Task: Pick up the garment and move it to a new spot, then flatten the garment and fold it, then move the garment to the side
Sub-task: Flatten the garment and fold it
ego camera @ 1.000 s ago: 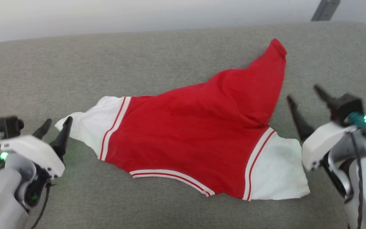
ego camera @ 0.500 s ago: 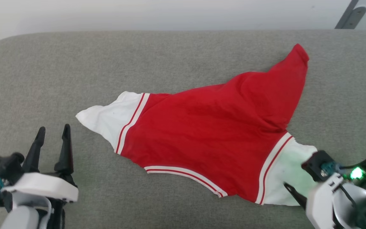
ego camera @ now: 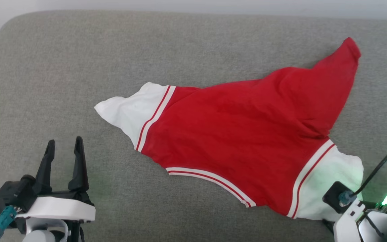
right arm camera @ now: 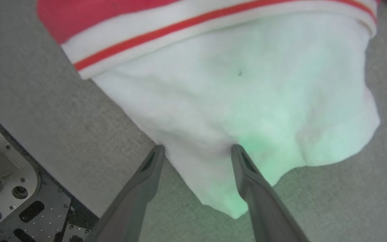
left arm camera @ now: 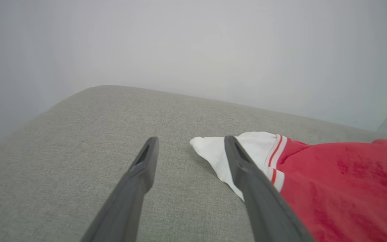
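The garment lay spread but skewed across the grey cushion, one red corner trailing toward the far right. I judged it light, limp and quick to bunch, so pinching at an edge looked safest. The two white sleeve ends seemed the natural holds. My left hand hovered with fingers apart, near the left sleeve end but clear of it. My right hand also stood spread, its fingers over the near edge of the right sleeve end; I couldn't tell whether they touched cloth.
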